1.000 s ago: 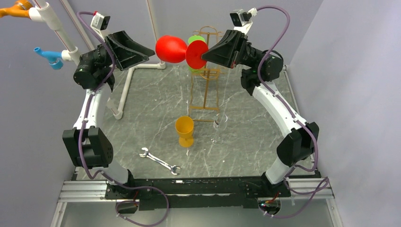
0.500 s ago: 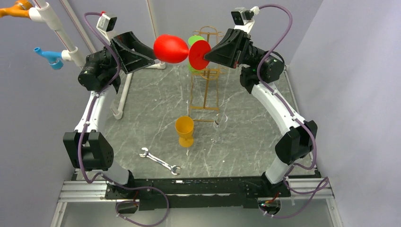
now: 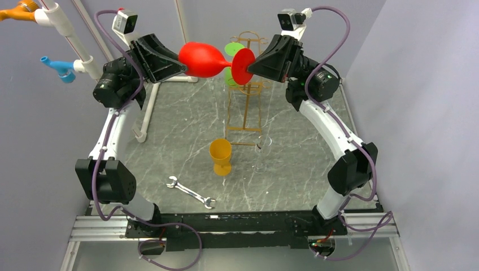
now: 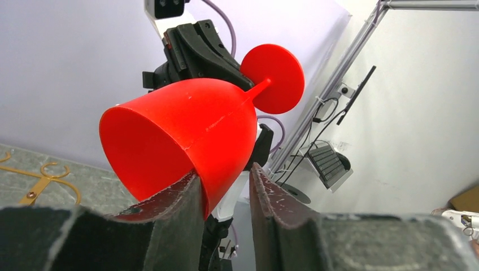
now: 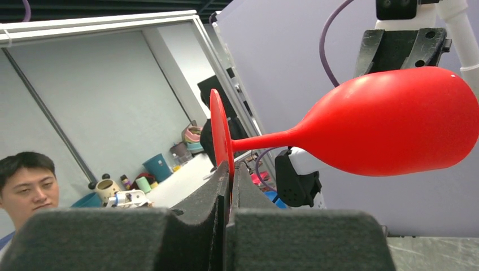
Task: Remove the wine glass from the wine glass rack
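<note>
A red wine glass (image 3: 200, 59) lies on its side in the air, left of the gold wire rack (image 3: 247, 96). My right gripper (image 3: 246, 64) is shut on the glass's round foot (image 5: 221, 132), gripped edge-on between the pads. My left gripper (image 3: 182, 66) is open at the bowl's mouth; in the left wrist view (image 4: 226, 178) the rim of the bowl (image 4: 181, 135) comes down between the two fingers, against the left one. A green glass (image 3: 233, 49) still hangs on the rack behind the red one.
An orange glass (image 3: 221, 156) and a clear glass (image 3: 261, 152) stand on the table in front of the rack. A wrench (image 3: 190, 192) lies near the front. A white pipe frame (image 3: 148, 110) with blue and orange pieces stands at the back left.
My left gripper has swung right and up to the bowl's mouth. The right gripper has barely moved and still holds the red glass, clear of the rack.
</note>
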Action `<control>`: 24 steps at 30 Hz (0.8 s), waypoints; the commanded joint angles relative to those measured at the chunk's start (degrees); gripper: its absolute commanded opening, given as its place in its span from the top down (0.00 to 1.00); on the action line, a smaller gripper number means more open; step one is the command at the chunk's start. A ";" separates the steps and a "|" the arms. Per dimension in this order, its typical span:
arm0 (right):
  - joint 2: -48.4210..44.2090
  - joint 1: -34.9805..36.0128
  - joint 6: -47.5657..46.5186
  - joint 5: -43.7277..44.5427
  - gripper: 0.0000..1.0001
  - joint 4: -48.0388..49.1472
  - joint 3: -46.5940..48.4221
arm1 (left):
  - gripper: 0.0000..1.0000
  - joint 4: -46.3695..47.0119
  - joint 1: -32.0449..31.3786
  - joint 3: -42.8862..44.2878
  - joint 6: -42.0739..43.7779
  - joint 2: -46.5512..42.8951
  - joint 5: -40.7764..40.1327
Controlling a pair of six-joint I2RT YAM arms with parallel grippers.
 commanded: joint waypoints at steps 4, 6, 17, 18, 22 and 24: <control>0.62 -0.23 0.69 2.10 1.00 4.42 1.33 | 0.89 4.65 -0.70 3.09 0.38 -5.77 -4.59; -0.57 -0.21 -1.27 2.11 1.00 2.58 0.23 | 1.00 2.77 -0.78 2.57 1.55 -7.01 -5.50; -6.48 -0.50 -14.36 0.79 0.53 -12.12 -5.40 | 1.00 -14.63 -0.90 1.19 16.27 -14.70 -3.79; -6.93 -0.60 -14.99 0.79 0.46 -12.88 -5.64 | 1.00 -19.23 -0.90 0.87 20.34 -16.05 -3.12; -8.67 -1.23 -18.44 0.07 0.31 -15.83 -7.15 | 1.00 -41.22 -0.88 0.49 36.94 -20.97 -2.54; -9.91 -1.58 -20.72 -0.25 0.26 -18.69 -8.49 | 1.00 -48.49 -0.93 1.37 43.58 -22.04 -2.42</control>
